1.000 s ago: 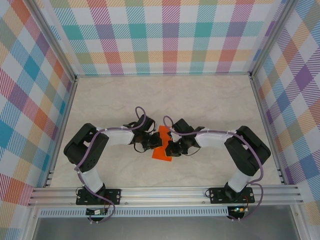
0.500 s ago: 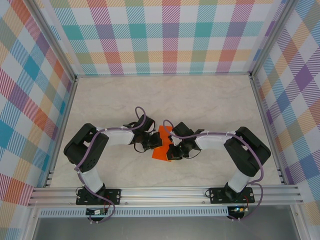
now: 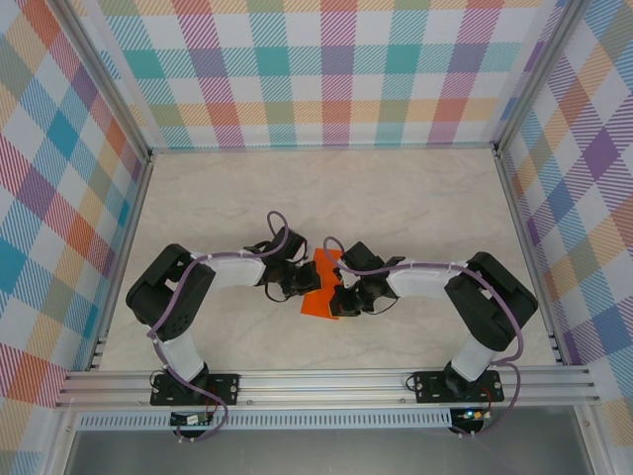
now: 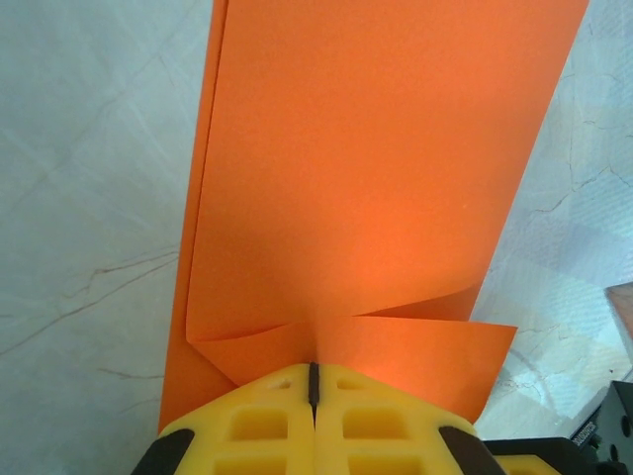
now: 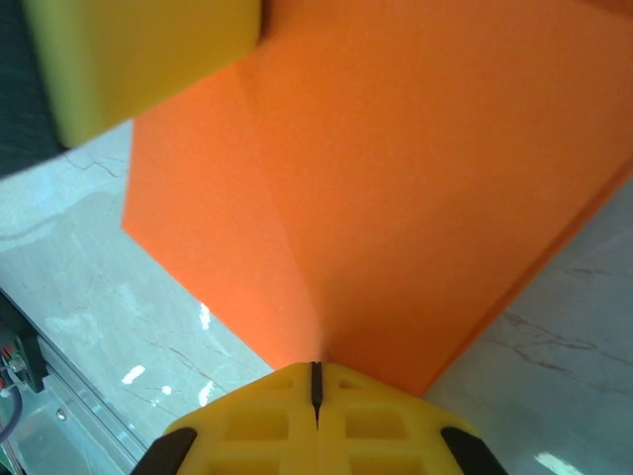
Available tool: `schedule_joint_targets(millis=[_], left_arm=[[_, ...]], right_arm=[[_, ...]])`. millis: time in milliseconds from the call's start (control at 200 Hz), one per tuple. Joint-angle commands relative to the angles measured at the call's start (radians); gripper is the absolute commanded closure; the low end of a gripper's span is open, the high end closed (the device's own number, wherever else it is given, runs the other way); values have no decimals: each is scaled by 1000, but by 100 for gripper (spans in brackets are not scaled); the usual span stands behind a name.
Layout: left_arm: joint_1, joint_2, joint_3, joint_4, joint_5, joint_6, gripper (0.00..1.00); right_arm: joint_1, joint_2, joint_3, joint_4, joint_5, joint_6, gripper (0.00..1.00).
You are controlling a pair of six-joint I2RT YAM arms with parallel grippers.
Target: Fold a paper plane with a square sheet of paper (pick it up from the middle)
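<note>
Left gripper [image 4: 314,384]: pads together, pinched on the near edge of the square sheet of paper [image 4: 376,168]. The sheet is over the middle of the table [image 3: 396,198] between the two arms, doubled over, with a small flap by the pads. Right gripper [image 5: 316,381] is likewise clamped on its edge, with a crease running into the jaws. Looks like an early fold, no dart yet. Next move needs both arms coordinated — line up the edges, press the crease flat, no pulling apart or it tears.

table [image 3: 396,198] — pale marbled | walls [image 3: 336,69] — pastel plaid | frame rail [image 3: 326,381] aluminium
</note>
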Motion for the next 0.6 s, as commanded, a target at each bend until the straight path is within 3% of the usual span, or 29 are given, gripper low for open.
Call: schedule_joint_targets(millis=[0,265,595], left_arm=[[-12,23,-33,-62,-90,-4,100],[-12,28,-28,-62,-88,-7,100],[-12,19,-35,-84,-119,-8,100]], right_arm=[[5,-39,53,-8,36,11,100],[-1,76,132,34,39,30,100],[-1,112,136,-54,36,-5,100]])
